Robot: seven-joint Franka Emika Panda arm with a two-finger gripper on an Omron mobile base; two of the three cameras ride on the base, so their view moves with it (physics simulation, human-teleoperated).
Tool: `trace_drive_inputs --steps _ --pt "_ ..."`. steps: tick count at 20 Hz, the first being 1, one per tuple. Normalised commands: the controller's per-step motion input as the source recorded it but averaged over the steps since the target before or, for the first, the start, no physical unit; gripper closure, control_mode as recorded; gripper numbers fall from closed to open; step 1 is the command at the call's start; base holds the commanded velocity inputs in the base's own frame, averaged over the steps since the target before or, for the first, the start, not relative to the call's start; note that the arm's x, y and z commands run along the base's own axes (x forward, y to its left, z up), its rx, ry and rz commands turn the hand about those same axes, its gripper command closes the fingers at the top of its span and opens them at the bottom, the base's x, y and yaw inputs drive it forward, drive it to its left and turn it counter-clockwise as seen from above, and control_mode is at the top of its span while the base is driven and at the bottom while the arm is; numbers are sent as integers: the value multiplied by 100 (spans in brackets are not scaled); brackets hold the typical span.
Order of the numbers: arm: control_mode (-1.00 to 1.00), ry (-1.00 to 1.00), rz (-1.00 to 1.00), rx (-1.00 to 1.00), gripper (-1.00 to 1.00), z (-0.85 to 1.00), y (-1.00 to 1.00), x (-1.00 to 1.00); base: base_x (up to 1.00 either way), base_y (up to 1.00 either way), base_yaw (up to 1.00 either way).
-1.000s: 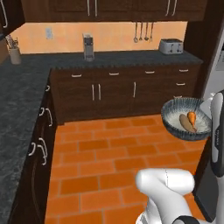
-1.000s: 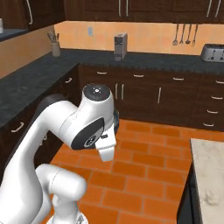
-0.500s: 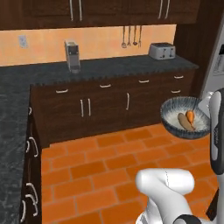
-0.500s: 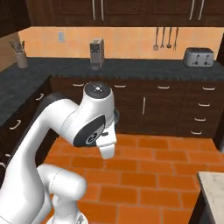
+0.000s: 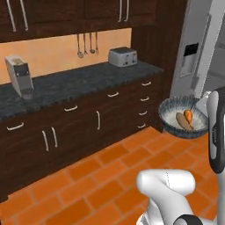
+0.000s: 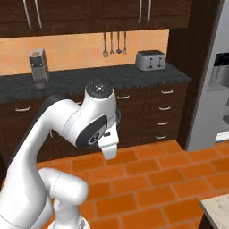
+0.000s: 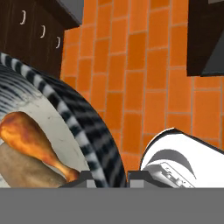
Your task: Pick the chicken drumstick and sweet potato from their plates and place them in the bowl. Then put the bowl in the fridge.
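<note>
The bowl (image 5: 172,115), dark and striped outside and pale inside, hangs in the air at the right of the left base view. My gripper (image 7: 108,177) is shut on the bowl's rim (image 7: 72,116), one fingertip on each side. Inside lie the chicken drumstick (image 7: 30,140), golden-orange with a narrow end, and beneath it the sweet potato (image 7: 19,168), a tan-brown lump. In the left base view the same chicken drumstick (image 5: 188,116) and sweet potato (image 5: 182,122) lie together. The grey fridge (image 5: 200,39) with its black dispenser panel stands just behind the bowl. The plates are out of view.
A dark counter (image 5: 79,83) over wooden drawers runs along the back wall, carrying a toaster (image 5: 122,56) and a grey appliance (image 5: 19,74). Orange brick floor (image 5: 96,176) lies below. A pale counter corner (image 6: 219,214) shows at the lower right of the right base view.
The whole picture has swung as the base turned to the right, bringing the fridge into view. The bowl has stayed in the same place relative to the arm, still gripped.
</note>
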Motion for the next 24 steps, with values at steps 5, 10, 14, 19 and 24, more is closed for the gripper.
trace_drive_inputs --steps 5,10,14,19,24 --pt "100 0 0 0 100 0 0 0 99 31 -64" --pt "100 0 0 0 100 0 0 0 100 30 -55" --pt "100 0 0 0 100 0 0 0 100 5 -52" --pt "100 0 0 0 100 0 0 0 100 0 -36" --pt "100 0 0 0 100 0 0 0 100 0 -25"
